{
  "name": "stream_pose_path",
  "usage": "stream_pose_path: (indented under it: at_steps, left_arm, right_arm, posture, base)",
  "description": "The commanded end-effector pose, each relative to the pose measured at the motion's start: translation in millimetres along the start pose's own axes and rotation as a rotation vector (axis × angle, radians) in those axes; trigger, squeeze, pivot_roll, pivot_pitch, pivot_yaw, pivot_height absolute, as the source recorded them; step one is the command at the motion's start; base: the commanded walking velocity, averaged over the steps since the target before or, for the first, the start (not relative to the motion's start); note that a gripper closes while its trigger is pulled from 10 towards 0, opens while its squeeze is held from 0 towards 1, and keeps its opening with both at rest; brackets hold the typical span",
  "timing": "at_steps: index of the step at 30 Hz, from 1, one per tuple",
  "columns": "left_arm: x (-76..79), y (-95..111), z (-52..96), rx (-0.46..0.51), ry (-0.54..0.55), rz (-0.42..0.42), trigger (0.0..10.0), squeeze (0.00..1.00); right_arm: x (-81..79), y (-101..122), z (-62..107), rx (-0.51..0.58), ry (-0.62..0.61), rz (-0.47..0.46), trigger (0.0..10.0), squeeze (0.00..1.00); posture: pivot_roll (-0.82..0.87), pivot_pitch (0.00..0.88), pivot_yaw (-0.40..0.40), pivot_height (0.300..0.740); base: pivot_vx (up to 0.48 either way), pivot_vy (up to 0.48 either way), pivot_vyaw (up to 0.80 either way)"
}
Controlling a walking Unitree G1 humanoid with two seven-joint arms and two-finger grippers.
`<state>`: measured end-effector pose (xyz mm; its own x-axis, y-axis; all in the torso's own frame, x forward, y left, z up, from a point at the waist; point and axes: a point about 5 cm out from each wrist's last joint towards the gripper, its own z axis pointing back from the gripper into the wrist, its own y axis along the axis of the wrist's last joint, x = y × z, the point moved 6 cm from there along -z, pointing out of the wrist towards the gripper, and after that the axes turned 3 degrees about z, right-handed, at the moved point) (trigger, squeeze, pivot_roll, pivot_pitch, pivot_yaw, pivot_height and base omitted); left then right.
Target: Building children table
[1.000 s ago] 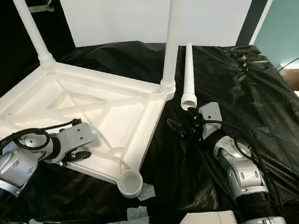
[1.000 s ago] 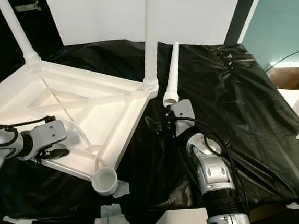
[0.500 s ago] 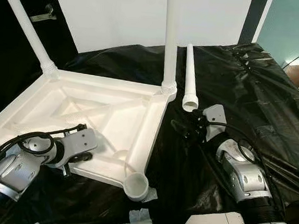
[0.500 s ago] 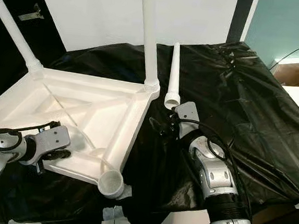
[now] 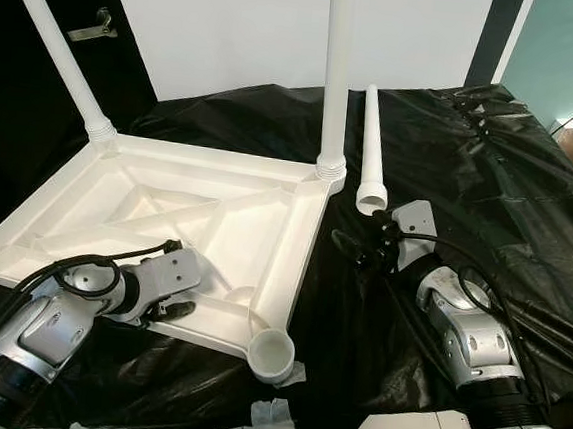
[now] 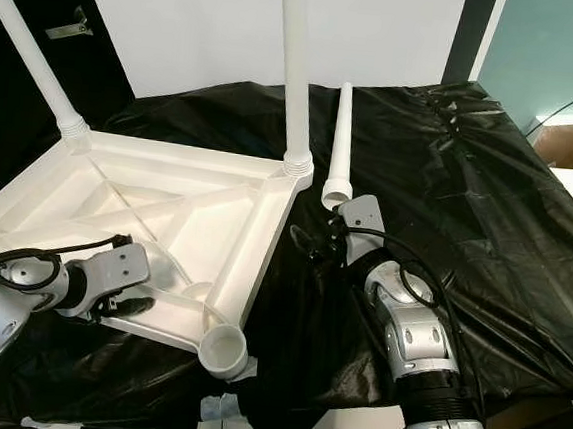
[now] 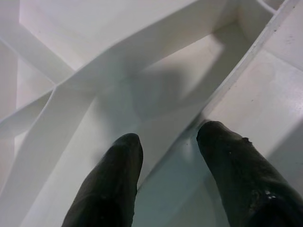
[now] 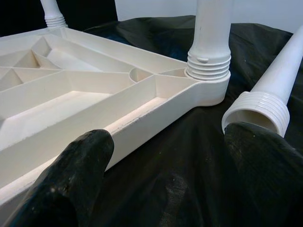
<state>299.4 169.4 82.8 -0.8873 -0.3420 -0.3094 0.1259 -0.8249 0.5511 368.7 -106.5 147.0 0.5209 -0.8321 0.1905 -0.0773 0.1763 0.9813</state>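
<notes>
Left gripper (image 7: 165, 156): fingers spread, straddling a rib on the underside of the upturned white tabletop (image 5: 167, 204), gripping nothing firmly that I can tell; likely steadying it. Tabletop lies inverted on black sheeting (image 5: 491, 172). Three legs stand screwed in: far-left leg (image 5: 50, 43), far-right corner leg (image 5: 336, 78), near-left leg. Near-right corner socket (image 5: 272, 355) empty. Loose leg (image 5: 371, 142) lies on the sheeting just beside the far-right corner, threaded end toward the robot. Right gripper (image 8: 170, 156): fingers wide apart, one fingertip (image 8: 258, 151) near the threaded end, not closed on it.

Step, as judged: fetching the fourth leg. Next: close on loose leg, lift, carry to empty socket, align threads, twist.
</notes>
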Motion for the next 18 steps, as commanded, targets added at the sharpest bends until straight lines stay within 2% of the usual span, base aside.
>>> stream_pose_path:
  at_steps: [1, 4, 5, 7, 8, 11, 13, 18]
  left_arm:
    - [24.2, -10.8, -11.6, -0.041, -0.136, 0.011, 10.0, 0.00]
    - [27.7, -10.3, -12.4, -0.048, -0.170, 0.025, 10.0, 0.00]
    - [30.1, -10.9, -12.1, -0.050, -0.192, 0.024, 3.9, 0.00]
    - [30.1, -10.9, -12.1, -0.050, -0.192, 0.024, 3.9, 0.00]
    - [33.4, -11.0, -10.3, -0.049, -0.221, 0.028, 0.0, 0.00]
    - [37.1, -10.0, -7.2, -0.042, -0.253, 0.043, 0.0, 0.00]
    - [41.0, -8.0, -0.7, -0.032, -0.289, 0.082, 0.0, 0.00]
    - [42.4, -5.3, 5.6, -0.016, -0.287, 0.110, 0.0, 0.00]
  right_arm:
    - [-0.6, 1.5, 1.7, 0.001, 0.002, 0.002, 10.0, 0.00]
    - [0.4, 1.4, 3.3, 0.000, -0.005, 0.003, 10.0, 0.00]
    - [0.8, 1.1, 3.9, -0.001, -0.008, 0.003, 10.0, 0.00]
    - [0.8, 1.1, 3.9, -0.001, -0.008, 0.003, 10.0, 0.00]
    - [1.5, 0.9, 4.8, -0.001, -0.014, 0.002, 10.0, 0.00]
    - [2.1, 0.5, 5.9, -0.001, -0.020, 0.000, 10.0, 0.00]
    - [2.7, -0.2, 7.5, -0.001, -0.028, 0.000, 10.0, 0.00]
    - [3.7, -0.5, 8.4, -0.002, -0.034, 0.000, 10.0, 0.00]
  posture:
    - [0.07, 0.046, 0.093, 0.740]
    - [0.06, 0.045, 0.097, 0.740]
    - [0.06, 0.044, 0.101, 0.740]
    - [0.06, 0.044, 0.101, 0.740]
    - [0.05, 0.043, 0.105, 0.740]
    - [0.05, 0.041, 0.110, 0.740]
    - [0.05, 0.039, 0.113, 0.740]
    - [0.05, 0.038, 0.114, 0.740]
  base:
    - [0.000, 0.000, 0.00]
    - [0.000, 0.000, 0.00]
    - [0.000, 0.000, 0.00]
    - [0.000, 0.000, 0.00]
    - [0.000, 0.000, 0.00]
    - [0.000, 0.000, 0.00]
    - [0.000, 0.000, 0.00]
    - [0.000, 0.000, 0.00]
